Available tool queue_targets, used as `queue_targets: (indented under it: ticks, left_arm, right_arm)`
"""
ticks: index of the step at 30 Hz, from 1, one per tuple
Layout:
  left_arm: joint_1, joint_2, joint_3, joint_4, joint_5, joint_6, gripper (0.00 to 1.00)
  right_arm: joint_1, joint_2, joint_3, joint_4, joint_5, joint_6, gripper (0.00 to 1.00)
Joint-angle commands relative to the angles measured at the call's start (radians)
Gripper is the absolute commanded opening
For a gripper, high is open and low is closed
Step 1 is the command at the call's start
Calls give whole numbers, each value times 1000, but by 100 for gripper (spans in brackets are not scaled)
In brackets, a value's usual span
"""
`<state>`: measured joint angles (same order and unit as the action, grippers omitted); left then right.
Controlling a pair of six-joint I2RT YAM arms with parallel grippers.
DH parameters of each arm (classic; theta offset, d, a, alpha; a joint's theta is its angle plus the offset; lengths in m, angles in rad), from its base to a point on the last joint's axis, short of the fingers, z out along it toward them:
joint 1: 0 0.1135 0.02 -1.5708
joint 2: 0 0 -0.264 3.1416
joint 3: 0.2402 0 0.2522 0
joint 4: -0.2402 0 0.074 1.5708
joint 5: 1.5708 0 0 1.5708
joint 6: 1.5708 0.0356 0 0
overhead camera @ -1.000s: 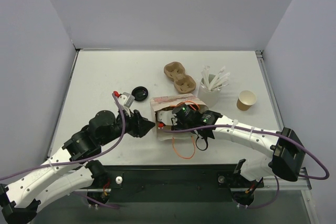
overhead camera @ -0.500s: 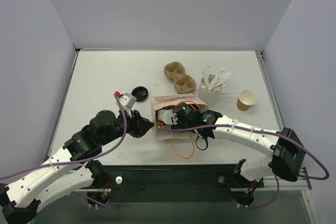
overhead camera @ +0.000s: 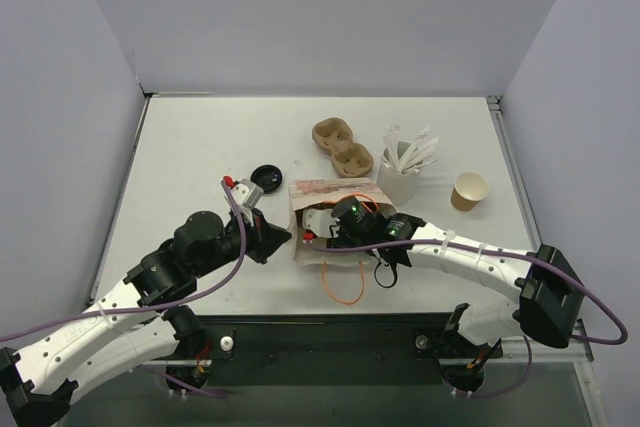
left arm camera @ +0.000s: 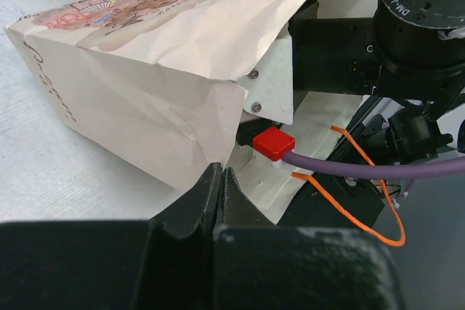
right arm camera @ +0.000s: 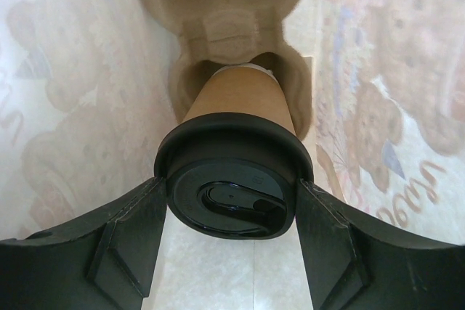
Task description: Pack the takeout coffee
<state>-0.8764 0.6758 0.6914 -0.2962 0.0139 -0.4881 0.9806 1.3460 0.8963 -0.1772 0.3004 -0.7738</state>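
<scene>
A paper bag [overhead camera: 335, 190] printed with bears lies on its side, its mouth toward the arms. Inside it, a lidded takeout coffee [right arm camera: 236, 92], kraft-brown with a black lid [right arm camera: 232, 197], sits in a moulded carrier [right arm camera: 218, 5]. My right gripper [right arm camera: 229, 188] is shut on the lid's rim, one finger on each side; from above its fingers are hidden in the bag. My left gripper [overhead camera: 283, 237] is shut, its tips [left arm camera: 220, 172] pinching the bag's [left arm camera: 145, 107] lower mouth edge. An open kraft cup [overhead camera: 469, 190] stands at the right.
A second brown two-hole carrier [overhead camera: 342, 147] lies behind the bag. A white cup of white sticks [overhead camera: 400, 179] stands just right of the bag. A loose black lid [overhead camera: 266, 177] lies to the bag's left. The bag's orange handle [overhead camera: 345, 287] trails toward the near edge.
My left gripper has closed from open onto the bag's mouth edge, and the orange handle has shifted a little. The right gripper has kept its hold inside the bag.
</scene>
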Motion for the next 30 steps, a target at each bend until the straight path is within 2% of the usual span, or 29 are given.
queue_targets:
  ticks: [1, 10, 30]
  left_arm:
    - [-4, -15, -12, 55, 17, 19, 0]
    - [-4, -24, -18, 46, 15, 11, 0]
    - [-6, -27, -15, 57, 21, -21, 0]
  right_arm:
    - [-8, -56, -49, 51, 2, 27, 31]
    - [-22, -59, -80, 93, 29, 1, 30]
    - [-53, 53, -99, 206, 6, -1, 29]
